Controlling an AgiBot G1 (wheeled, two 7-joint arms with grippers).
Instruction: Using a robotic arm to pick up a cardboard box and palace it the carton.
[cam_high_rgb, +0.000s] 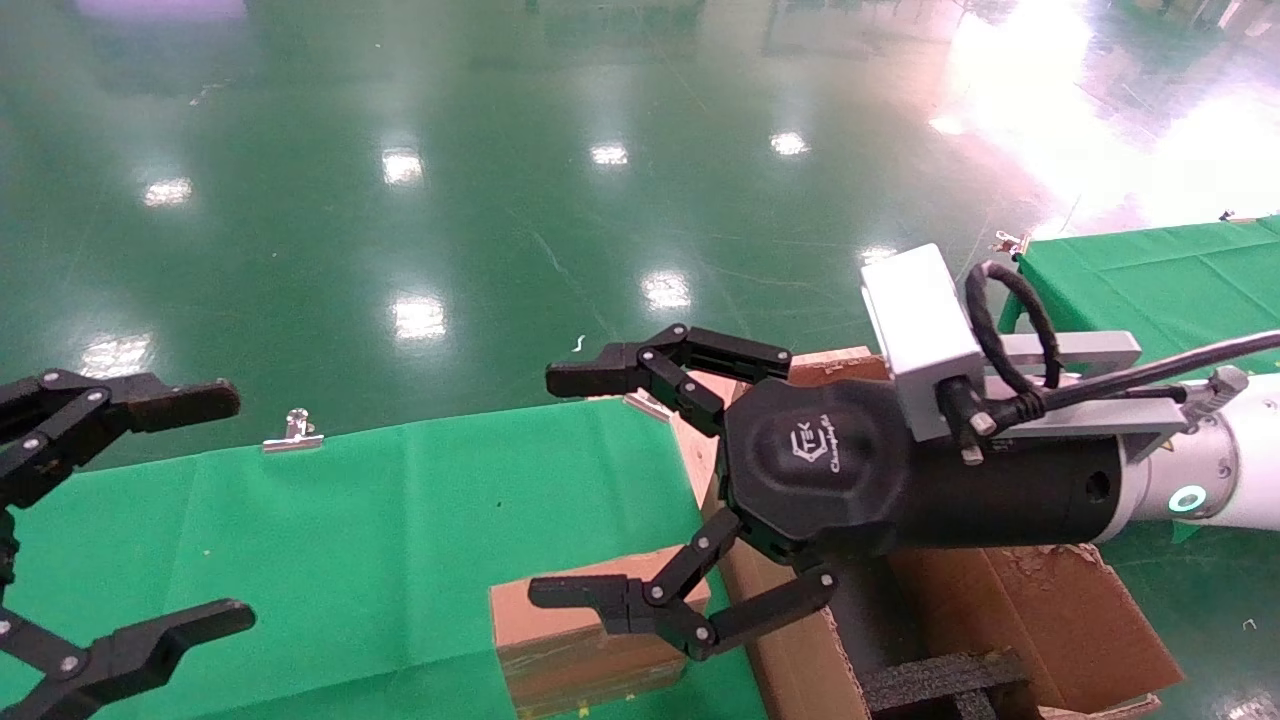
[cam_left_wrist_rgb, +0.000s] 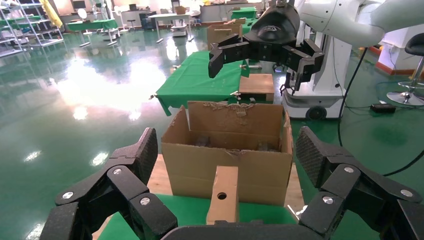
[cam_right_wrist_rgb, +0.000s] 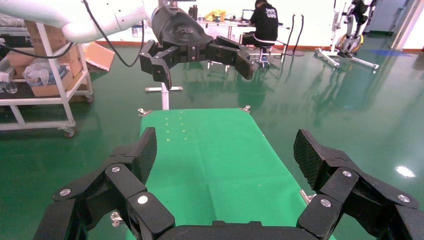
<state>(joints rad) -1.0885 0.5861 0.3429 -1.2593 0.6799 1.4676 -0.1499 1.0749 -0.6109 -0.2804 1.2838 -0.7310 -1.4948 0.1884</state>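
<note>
Right claw (cam_high_rgb: 580, 490) spread wide, holding nothing, up in the air over the near-right corner of the worktop (cam_high_rgb: 350, 540). It sits on the white robotic arm (cam_high_rgb: 1240, 470) with the teal ring, which reaches in from the right.

The cardboard box (cam_high_rgb: 570, 640) lies flat on the green cloth right below the lower finger in the head view, so the claw is above it and not touching (gap can't be judged from this angle). From the left wrist view the box (cam_left_wrist_rgb: 223, 195) shows end-on with one round hole, so its long axis looks to run across the worktop, toward the carton.

The carton (cam_high_rgb: 1000, 600) stands just right of the box, flaps open and ragged, black foam inside. In the left wrist view it sits straight behind the box (cam_left_wrist_rgb: 227, 150).

Left claw (cam_high_rgb: 120, 510) also spread and empty, well off at the worktop's left end, parked.

Judgement: right arm is much nearer, so it should take the pick. The move turns on a straight descent with the fingers closing across the box's short width, then a short carry right into the carton. Risk: lower finger clipping the carton wall.
</note>
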